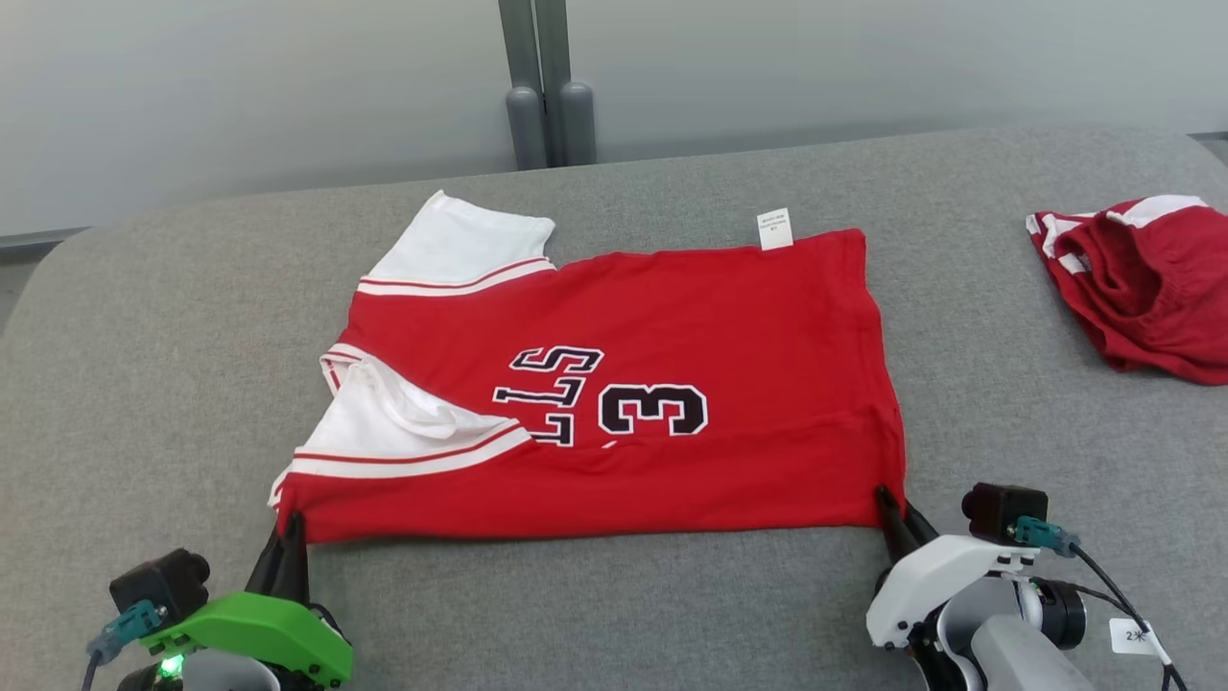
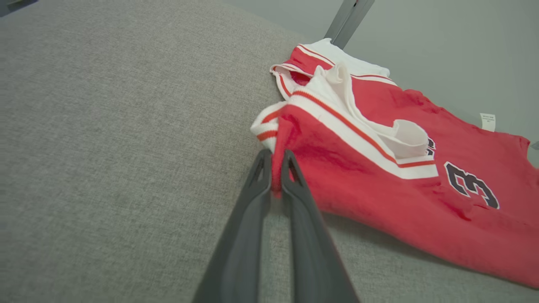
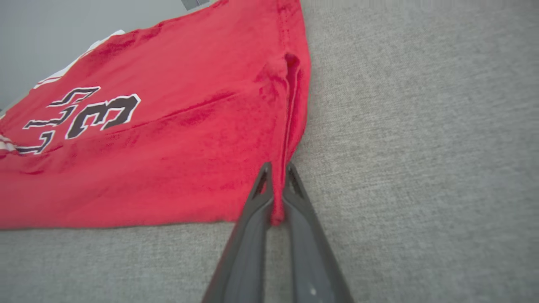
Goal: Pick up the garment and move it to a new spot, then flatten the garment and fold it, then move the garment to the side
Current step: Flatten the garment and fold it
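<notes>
A red jersey [image 1: 672,326] with white sleeves and black lettering lies spread sideways on the grey table [image 1: 144,365], folded along its near edge. My left gripper [image 1: 291,523] is shut on the jersey's near left corner, by the white striped sleeve [image 2: 358,126]. In the left wrist view the red cloth [image 2: 379,185] is pinched between the dark fingers [image 2: 261,185]. My right gripper [image 1: 887,501] is shut on the near right corner at the hem. The right wrist view shows the red fabric [image 3: 168,139] clamped between the fingers [image 3: 259,198].
A second red and white garment [image 1: 1142,278] lies crumpled at the table's far right. A grey post [image 1: 542,86] stands behind the table's far edge. A white care label [image 1: 774,229] sticks out at the jersey's far edge.
</notes>
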You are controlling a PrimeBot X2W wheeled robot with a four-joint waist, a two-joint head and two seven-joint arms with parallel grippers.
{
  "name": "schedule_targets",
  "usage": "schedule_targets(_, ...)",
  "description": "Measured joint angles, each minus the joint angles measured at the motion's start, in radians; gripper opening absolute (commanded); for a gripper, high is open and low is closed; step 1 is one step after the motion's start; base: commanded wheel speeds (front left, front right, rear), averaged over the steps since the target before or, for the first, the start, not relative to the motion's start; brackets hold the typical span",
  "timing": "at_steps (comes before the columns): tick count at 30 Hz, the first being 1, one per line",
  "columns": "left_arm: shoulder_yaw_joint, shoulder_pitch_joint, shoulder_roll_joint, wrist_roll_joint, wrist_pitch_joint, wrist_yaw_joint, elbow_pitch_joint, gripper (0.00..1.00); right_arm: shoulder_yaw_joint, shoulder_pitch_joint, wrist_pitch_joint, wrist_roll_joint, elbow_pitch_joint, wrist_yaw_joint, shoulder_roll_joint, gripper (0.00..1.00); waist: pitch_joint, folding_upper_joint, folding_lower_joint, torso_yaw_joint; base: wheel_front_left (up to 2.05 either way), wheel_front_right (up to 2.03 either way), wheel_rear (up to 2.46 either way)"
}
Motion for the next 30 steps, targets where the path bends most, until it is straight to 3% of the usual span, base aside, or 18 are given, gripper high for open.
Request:
schedule_targets(5, -0.003, 0.079, 0.005, -0.003, 0.005, 0.016, -0.088, 0.00, -0.007, 0.041, 0.019, 0.033, -0.078, 0.000, 0.000, 0.00, -0.028, 0.0000, 0.0000, 0.001, 0.00, 0.00, 0.00)
schedule_targets(16, -0.018, 0.351, 0.028, -0.016, 0.099, 0.096, -0.366, 0.00, -0.063, 0.328, 0.215, 0.082, -0.428, 0.000, -0.057, 0.00, -0.080, 0.0000, 0.0000, 0.007, 0.00, 0.00, 0.00)
schedule_targets(24, -0.024, 0.410, 0.010, -0.043, 0.132, 0.129, -0.360, 0.00, -0.130, 0.416, 0.300, 0.060, -0.550, 0.000, -0.030, 0.00, -0.066, 0.0000, 0.0000, -0.004, 0.00, 0.00, 0.00)
schedule_targets(25, -0.025, 0.409, 0.008, -0.045, 0.128, 0.128, -0.351, 0.00, -0.135, 0.417, 0.302, 0.055, -0.552, 0.000, -0.027, 0.14, -0.064, 0.0000, 0.0000, -0.005, 0.00, 0.00, 0.00)
schedule_targets(26, -0.024, 0.406, 0.004, -0.046, 0.122, 0.128, -0.342, 0.04, -0.139, 0.418, 0.308, 0.047, -0.554, 0.000, -0.025, 0.35, -0.062, 0.0000, 0.0000, -0.006, 0.00, 0.00, 0.00)
schedule_targets(27, -0.023, 0.403, 0.002, -0.046, 0.114, 0.128, -0.334, 0.73, -0.143, 0.418, 0.309, 0.044, -0.556, 0.000, -0.022, 0.71, -0.060, 0.0000, 0.0000, -0.008, 0.00, 0.00, 0.00)
schedule_targets(28, -0.023, 0.399, 0.002, -0.046, 0.111, 0.128, -0.325, 1.00, -0.146, 0.420, 0.309, 0.043, -0.559, 0.000, -0.019, 0.96, -0.058, 0.0000, 0.0000, -0.010, 0.00, 0.00, 0.00)
schedule_targets(30, -0.020, 0.392, 0.004, -0.044, 0.100, 0.125, -0.313, 1.00, -0.154, 0.422, 0.309, 0.036, -0.563, 0.000, -0.016, 1.00, -0.056, -0.0001, 0.0000, -0.015, 0.00, 0.00, 0.00)
